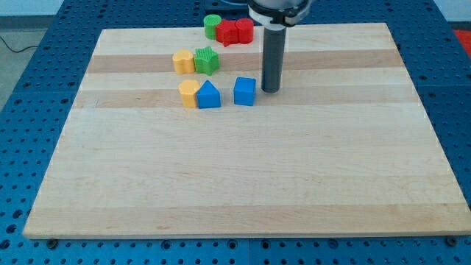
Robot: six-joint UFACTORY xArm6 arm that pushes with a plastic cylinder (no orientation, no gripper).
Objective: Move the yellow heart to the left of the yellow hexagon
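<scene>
nearest, the yellow hexagon (188,93) touches a blue block (209,96), perhaps pentagonal, on the worktop (235,169). my tip (271,90), holding nothing, stands just right of the blue cube (245,91). yellow heart (183,61) lies beyond.

A straight, round, dark grey rod (271,62) in the upper middle of the frame, smooth and unmarked, with a faint lighter sheen down one side. Above it sits a wider black rounded mount (277,10), cut off by the frame's top edge. My tip (271,90) is blunt and flat-ended.
</scene>
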